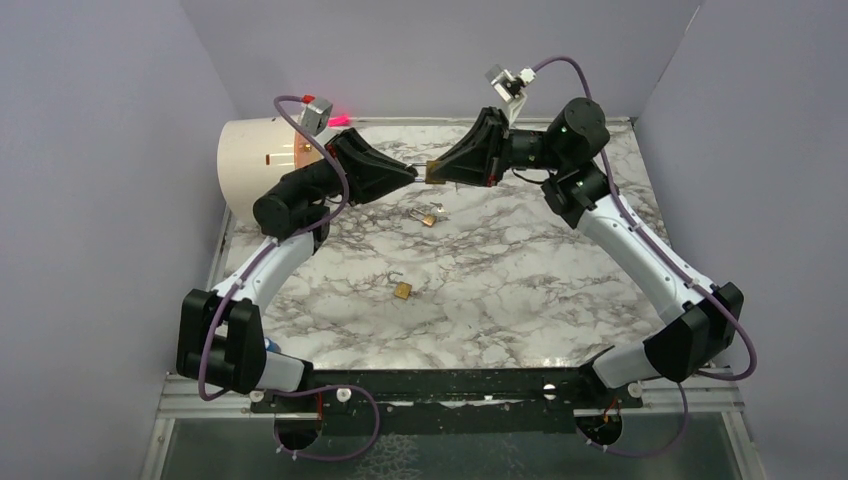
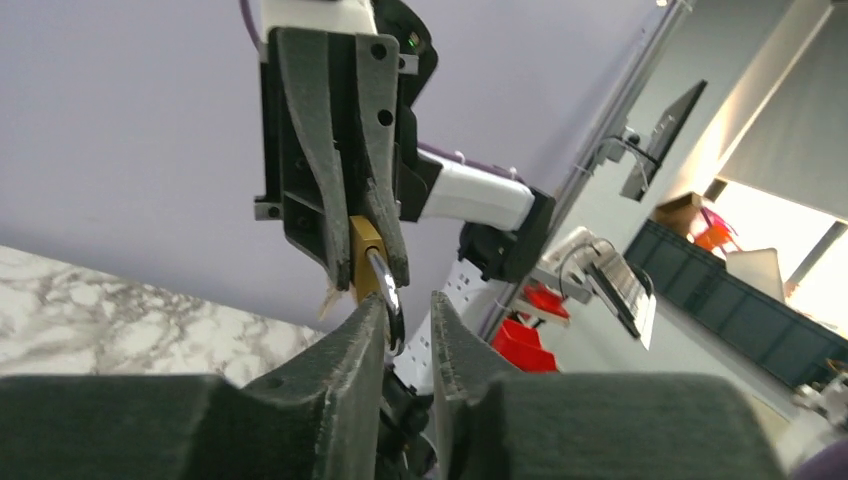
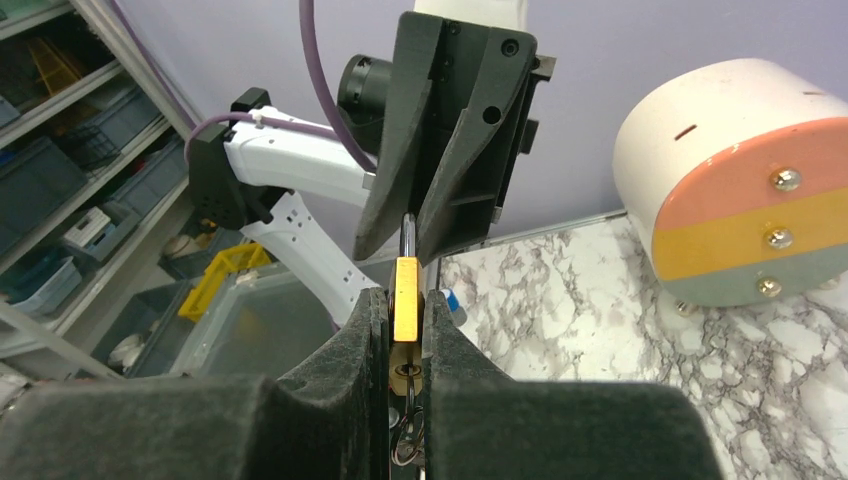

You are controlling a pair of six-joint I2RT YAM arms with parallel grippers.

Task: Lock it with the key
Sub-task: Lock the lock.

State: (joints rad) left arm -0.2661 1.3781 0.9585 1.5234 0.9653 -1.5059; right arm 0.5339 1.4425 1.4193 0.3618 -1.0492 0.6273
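Observation:
My right gripper (image 3: 404, 300) is shut on a brass padlock (image 3: 406, 285), held in the air over the back of the marble table (image 1: 520, 280). A key (image 3: 408, 392) sits in the keyhole on its underside, with a ring hanging from it. In the left wrist view the padlock (image 2: 362, 250) shows between the right fingers (image 2: 330, 180), and its silver shackle (image 2: 386, 288) reaches between my left gripper's fingers. My left gripper (image 2: 410, 315) is narrowly open around the shackle, which touches one finger. In the top view both grippers meet tip to tip, left (image 1: 410, 172) and right (image 1: 432, 172).
Two more brass padlocks lie on the table with open shackles, one (image 1: 428, 216) below the grippers and one (image 1: 401, 290) nearer the middle. A white drum (image 1: 255, 165) with a striped end face (image 3: 745, 215) stands at the back left. Walls close in the table on three sides.

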